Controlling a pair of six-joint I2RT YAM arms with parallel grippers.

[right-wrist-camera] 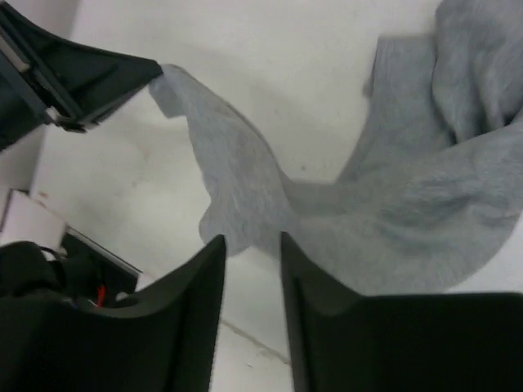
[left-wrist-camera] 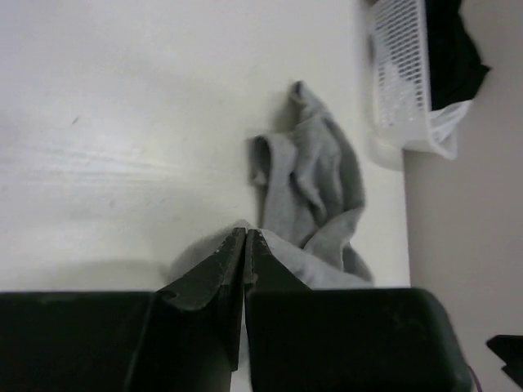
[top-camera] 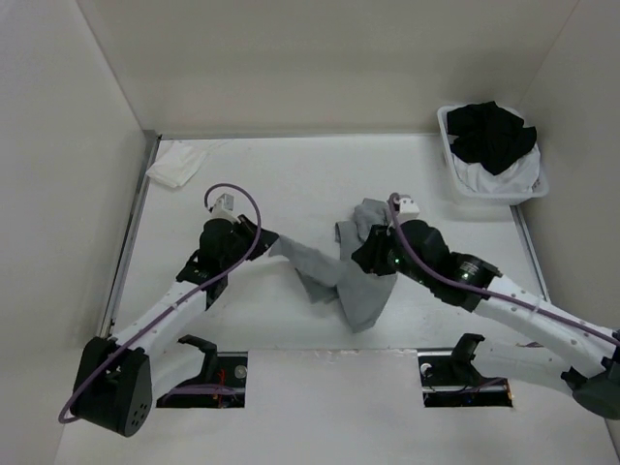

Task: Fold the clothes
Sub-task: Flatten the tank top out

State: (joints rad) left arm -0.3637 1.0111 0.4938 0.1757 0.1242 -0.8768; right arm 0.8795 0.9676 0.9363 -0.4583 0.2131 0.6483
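So here's what you've got. Your left fingers [left-wrist-camera: 246, 238] are pinched tight together with a corner of the grey top [top-camera: 360, 295] caught right at their tips. You can see the same thing in the right wrist view, up in the upper left of that frame, where the fabric runs down and to the right from the pinch like a stretched strip, with a shadow on the tabletop [top-camera: 291, 184] under it. Your right fingers [top-camera: 360, 258] are parted a moderate way, and in their own wrist view bare tabletop shows through the gap. A fold of the top lies just past their tips, but nothing looks clamped between them. In the overhead view the top sits around the middle of the frame, a bit right of centre. One narrow end is drawn out leftward to the left fingers, and the rest is bunched and wrinkled under and beside the right wrist. One tail of it points toward the bottom of the frame, and another lump sits toward the top, so it's nowhere near flat. In the upper right corner there's a white basket [top-camera: 448, 145] with a black garment [top-camera: 494, 136] heaped in it over something white, well apart from the top. A small white cloth [top-camera: 179, 163] lies crumpled in the upper left corner of the tabletop.
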